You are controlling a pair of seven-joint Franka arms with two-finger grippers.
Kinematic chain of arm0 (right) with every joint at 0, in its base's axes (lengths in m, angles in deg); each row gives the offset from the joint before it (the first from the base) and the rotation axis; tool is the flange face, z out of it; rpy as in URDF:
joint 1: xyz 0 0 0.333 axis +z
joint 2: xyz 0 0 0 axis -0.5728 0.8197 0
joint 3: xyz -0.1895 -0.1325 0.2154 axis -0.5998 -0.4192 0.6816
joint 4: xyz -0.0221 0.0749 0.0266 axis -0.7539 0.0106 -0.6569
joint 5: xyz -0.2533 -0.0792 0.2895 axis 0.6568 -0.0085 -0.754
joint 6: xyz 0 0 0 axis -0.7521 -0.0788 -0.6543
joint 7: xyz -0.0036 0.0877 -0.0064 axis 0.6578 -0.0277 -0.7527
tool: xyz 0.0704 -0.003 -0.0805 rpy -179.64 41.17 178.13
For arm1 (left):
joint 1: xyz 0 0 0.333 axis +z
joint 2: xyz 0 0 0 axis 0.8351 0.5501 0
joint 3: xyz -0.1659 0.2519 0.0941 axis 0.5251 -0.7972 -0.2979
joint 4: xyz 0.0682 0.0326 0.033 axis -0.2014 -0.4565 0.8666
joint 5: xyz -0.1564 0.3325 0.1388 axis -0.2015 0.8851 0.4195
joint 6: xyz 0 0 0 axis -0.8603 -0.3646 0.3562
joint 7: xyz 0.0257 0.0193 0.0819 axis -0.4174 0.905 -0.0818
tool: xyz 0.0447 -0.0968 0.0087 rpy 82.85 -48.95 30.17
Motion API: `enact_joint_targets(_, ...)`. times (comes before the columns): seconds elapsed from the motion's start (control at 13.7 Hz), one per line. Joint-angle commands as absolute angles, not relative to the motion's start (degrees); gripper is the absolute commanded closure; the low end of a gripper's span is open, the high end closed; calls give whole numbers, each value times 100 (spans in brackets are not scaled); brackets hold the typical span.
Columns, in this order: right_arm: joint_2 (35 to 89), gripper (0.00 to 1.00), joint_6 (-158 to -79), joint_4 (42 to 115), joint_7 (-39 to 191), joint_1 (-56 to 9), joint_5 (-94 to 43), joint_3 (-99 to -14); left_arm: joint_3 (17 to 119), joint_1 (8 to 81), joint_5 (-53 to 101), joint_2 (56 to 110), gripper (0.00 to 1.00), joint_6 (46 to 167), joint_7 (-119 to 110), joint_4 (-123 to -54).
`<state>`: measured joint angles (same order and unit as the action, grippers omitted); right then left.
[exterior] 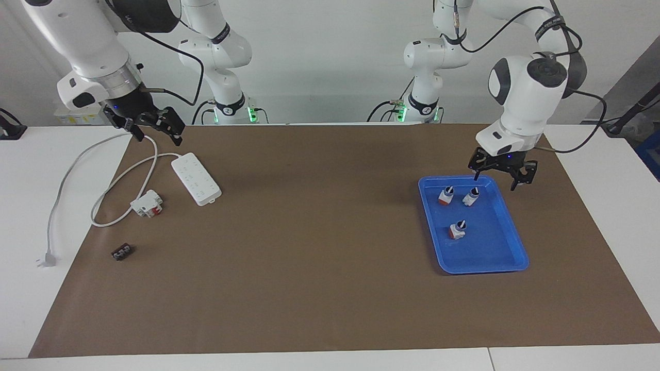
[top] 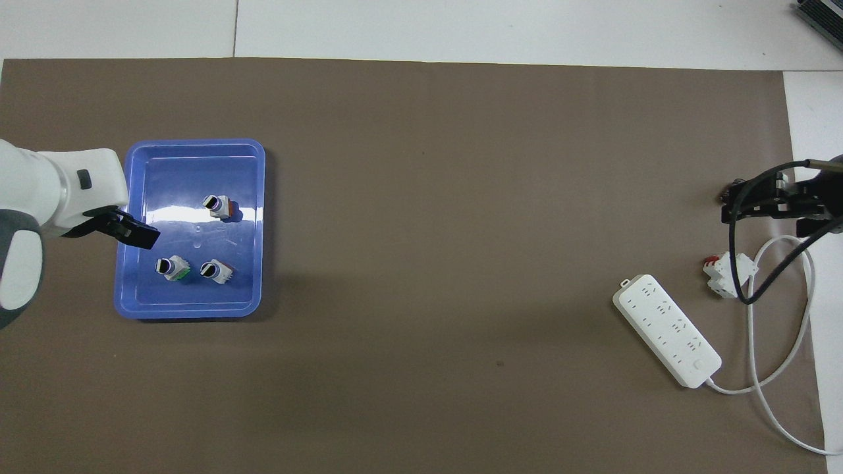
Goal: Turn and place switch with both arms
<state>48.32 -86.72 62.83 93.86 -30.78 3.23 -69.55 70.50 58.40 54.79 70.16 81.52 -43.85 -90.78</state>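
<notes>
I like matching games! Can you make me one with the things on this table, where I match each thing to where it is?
Things:
1. three switches
2. power strip
3. left gripper
4. black terminal strip

Places:
A. raised over the blue tray's edge
B. on brown paper, farthest from the robots at the right arm's end
C. inside the tray
D. beside the white-and-red block, nearer the robots

Pairs: 1-C, 2-D, 3-A, 4-B
</notes>
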Motion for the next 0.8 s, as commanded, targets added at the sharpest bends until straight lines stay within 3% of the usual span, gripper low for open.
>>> enact_joint_targets(0.0, 4703, 0, -8671, 6420, 9268, -3117, 285, -6931, 7101, 6171, 4802, 6739, 0, 7460, -4169, -8574)
enact_joint_targets(0.37, 4703, 0, -8671, 6420, 9268, -3117, 276, -6931, 7110, 6155, 4738, 7169, 0, 5999, -3975, -6842)
enact_joint_targets(0.73, 4703, 0, -8671, 6420, 9268, -3117, 284, -6931, 7136, 6207, 4747, 7232, 0, 5593, -3756, -6540)
